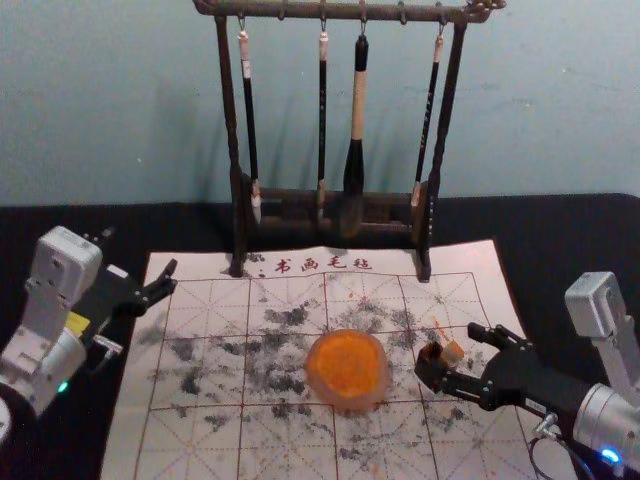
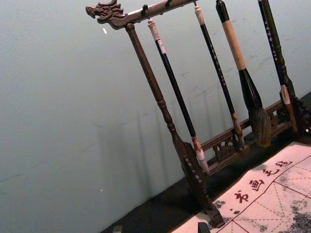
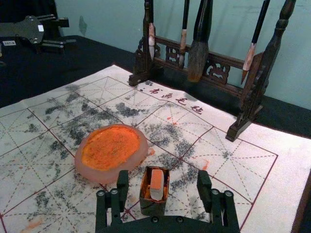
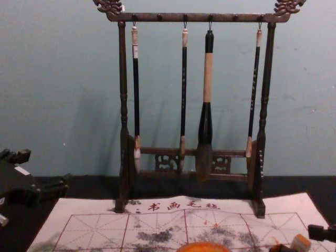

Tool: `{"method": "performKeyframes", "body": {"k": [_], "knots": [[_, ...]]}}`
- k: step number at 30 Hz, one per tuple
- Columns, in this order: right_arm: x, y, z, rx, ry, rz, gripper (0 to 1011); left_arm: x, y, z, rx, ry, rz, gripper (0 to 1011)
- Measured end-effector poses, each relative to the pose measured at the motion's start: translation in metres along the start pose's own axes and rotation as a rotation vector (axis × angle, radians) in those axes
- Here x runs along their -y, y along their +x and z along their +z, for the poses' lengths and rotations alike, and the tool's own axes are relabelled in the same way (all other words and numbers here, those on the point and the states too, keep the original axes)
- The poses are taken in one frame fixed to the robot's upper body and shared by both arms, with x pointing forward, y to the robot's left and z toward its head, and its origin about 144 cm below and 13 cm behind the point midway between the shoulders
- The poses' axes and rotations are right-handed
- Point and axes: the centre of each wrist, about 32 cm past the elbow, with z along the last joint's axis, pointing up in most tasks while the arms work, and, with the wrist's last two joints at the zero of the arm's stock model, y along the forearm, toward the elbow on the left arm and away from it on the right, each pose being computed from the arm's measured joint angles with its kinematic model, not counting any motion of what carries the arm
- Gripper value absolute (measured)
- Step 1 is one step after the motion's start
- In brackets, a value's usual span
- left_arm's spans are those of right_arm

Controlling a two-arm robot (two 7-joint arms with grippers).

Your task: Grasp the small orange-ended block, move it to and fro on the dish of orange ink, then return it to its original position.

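Observation:
In the head view my right gripper (image 1: 459,352) is around the small block (image 1: 452,353), beside the dish of orange ink (image 1: 347,368). Seen from the right wrist, the gripper (image 3: 163,177) is open, and the orange-topped, pale-sided block (image 3: 157,183) stands in a small dark open box (image 3: 153,208) between its fingers, with gaps on both sides. That view has the dish (image 3: 110,149) beside the box. The chest view has the block (image 4: 301,242) at the lower right. My left gripper (image 1: 140,252) is parked open at the mat's left; its fingertips edge into the left wrist view (image 2: 161,228).
A dark wooden rack (image 1: 238,226) with several hanging brushes stands at the mat's back edge. The ink-stained white mat (image 1: 200,440) lies on a black-covered table (image 1: 590,240), under the dish and box. A wall rises behind the rack.

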Motion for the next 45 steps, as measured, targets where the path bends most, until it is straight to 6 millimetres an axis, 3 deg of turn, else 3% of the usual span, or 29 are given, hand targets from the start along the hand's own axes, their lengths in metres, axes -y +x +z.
{"method": "performKeyframes", "body": {"k": [9,13,19,20,26,45], "knots": [[0.0,0.0,0.0,0.0,0.001,0.0,650,0.0,0.0,0.0,0.0,0.0,0.0,1001],[0.0,0.0,0.0,0.0,0.001,0.0,486,0.0,0.0,0.0,0.0,0.0,0.0,1001],[0.0,0.0,0.0,0.0,0.001,0.0,330,0.0,0.0,0.0,0.0,0.0,0.0,1001],[0.0,0.0,0.0,0.0,0.001,0.0,256,0.0,0.0,0.0,0.0,0.0,0.0,1001],[0.0,0.0,0.0,0.0,0.001,0.0,97,0.0,0.0,0.0,0.0,0.0,0.0,1001],[0.0,0.0,0.0,0.0,0.001,0.0,82,0.0,0.0,0.0,0.0,0.0,0.0,1001]]}}
